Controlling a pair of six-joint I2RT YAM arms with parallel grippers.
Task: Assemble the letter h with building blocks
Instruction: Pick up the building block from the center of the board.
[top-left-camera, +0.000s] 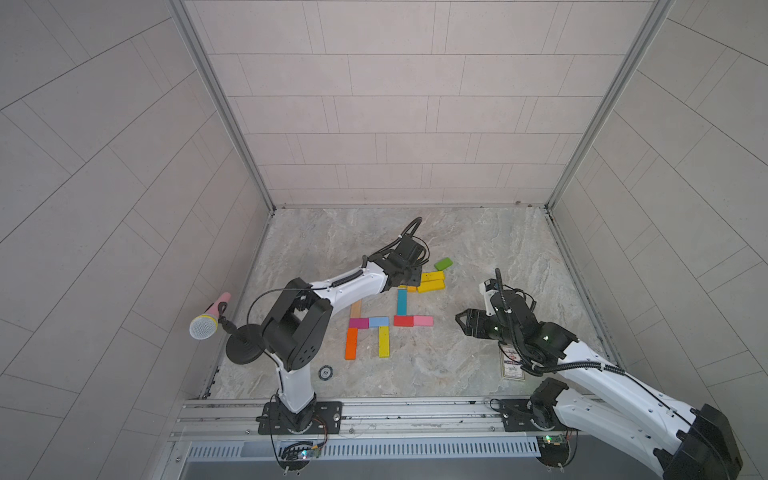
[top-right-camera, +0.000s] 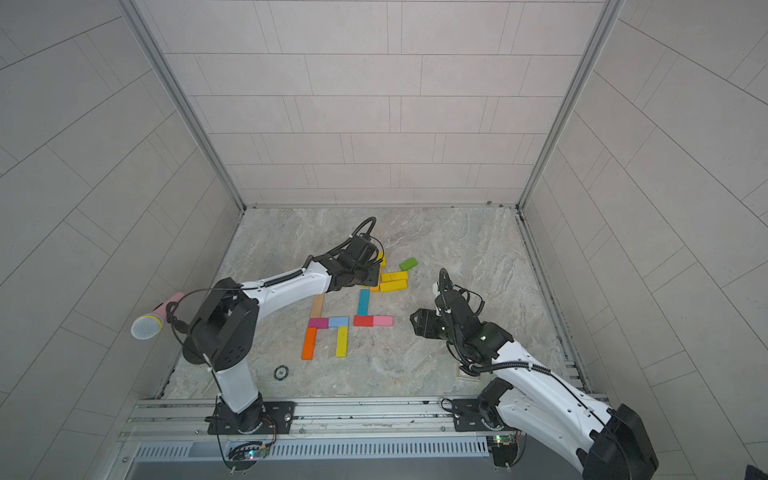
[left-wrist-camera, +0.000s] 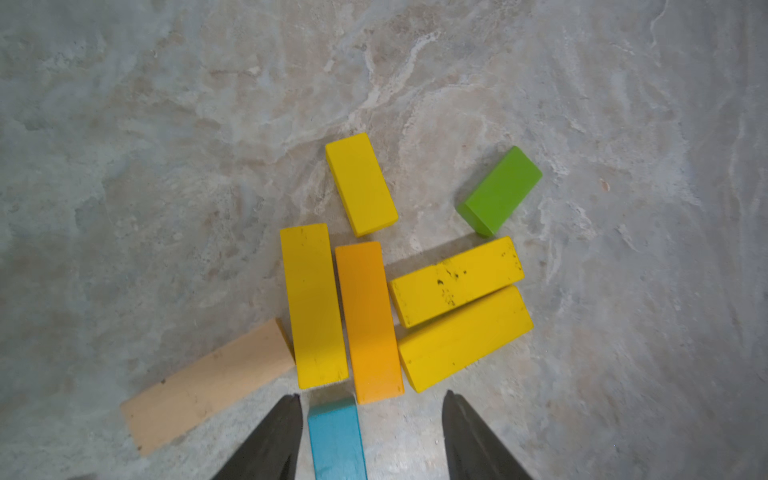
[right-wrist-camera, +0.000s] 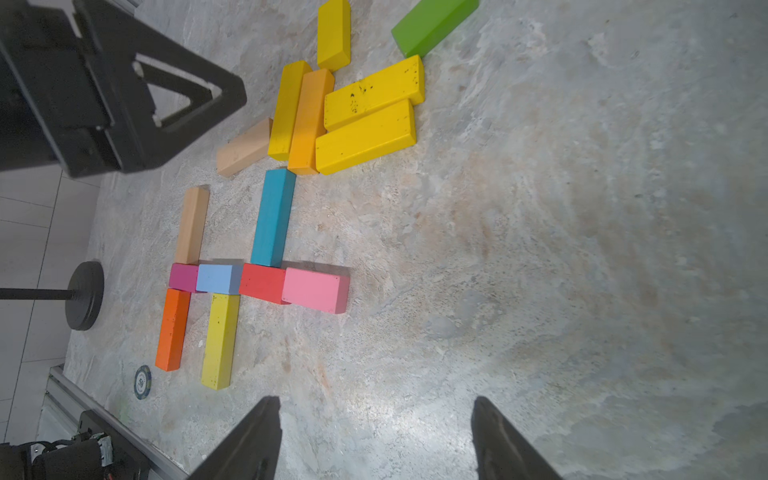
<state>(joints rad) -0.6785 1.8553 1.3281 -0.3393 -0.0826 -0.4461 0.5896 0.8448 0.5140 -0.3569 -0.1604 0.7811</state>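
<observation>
Presumably light, stiff wooden blocks (top-left-camera: 432, 285) lie flat on the counter (top-left-camera: 478, 249); the left end effector (left-wrist-camera: 372, 395), jaws apart and empty, straddles the teal block (left-wrist-camera: 336, 440), best pinched across its long sides; the right end effector (right-wrist-camera: 376, 401) hangs wide, empty.

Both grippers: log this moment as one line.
left gripper: open, over end of long teal wooden block | right gripper: open, empty

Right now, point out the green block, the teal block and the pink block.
green block (top-left-camera: 443, 263): a top view, top face.
teal block (right-wrist-camera: 273, 217): right wrist view, top face.
pink block (top-left-camera: 423, 320): a top view, top face.
</observation>
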